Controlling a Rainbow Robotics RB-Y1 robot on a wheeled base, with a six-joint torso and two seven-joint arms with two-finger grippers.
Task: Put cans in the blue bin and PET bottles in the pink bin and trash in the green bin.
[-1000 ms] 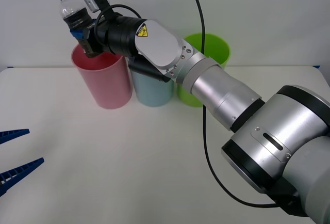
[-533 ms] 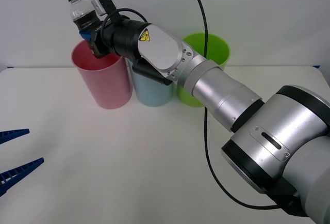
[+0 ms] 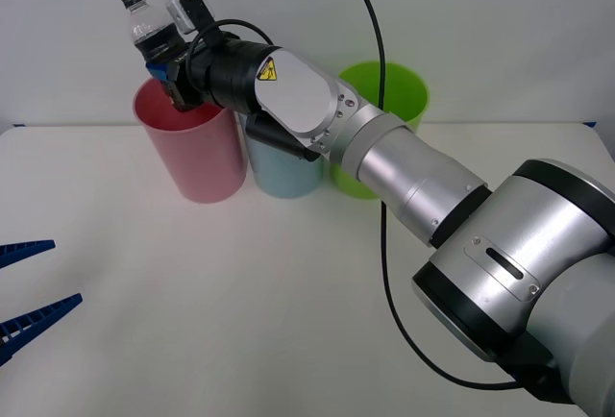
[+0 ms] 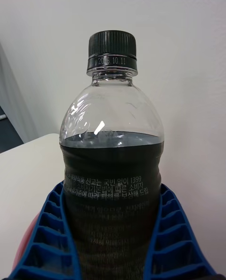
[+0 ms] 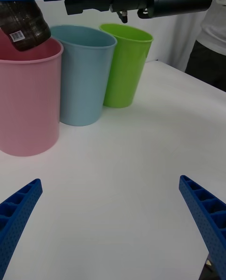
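Observation:
My right gripper (image 3: 169,63) is shut on a clear PET bottle (image 3: 151,26) with a black cap and dark drink inside, held tilted just above the mouth of the pink bin (image 3: 192,148). The right wrist view shows the bottle (image 4: 112,167) clamped between the blue fingers (image 4: 47,233). From the left wrist view the bottle's base (image 5: 23,23) hangs over the pink bin's (image 5: 28,105) rim. The blue bin (image 3: 282,172) stands next to the pink one, and the green bin (image 3: 384,100) beside that. My left gripper (image 3: 24,292) is open at the table's near left.
The three bins stand in a row at the back of the white table (image 3: 288,321), against a white wall. The right arm's elbow and cable span the table's right half. A person (image 5: 212,44) stands past the table's far edge in the left wrist view.
My right gripper has kept the bottle over the pink bin's mouth, shifting only slightly. The left gripper has stayed put.

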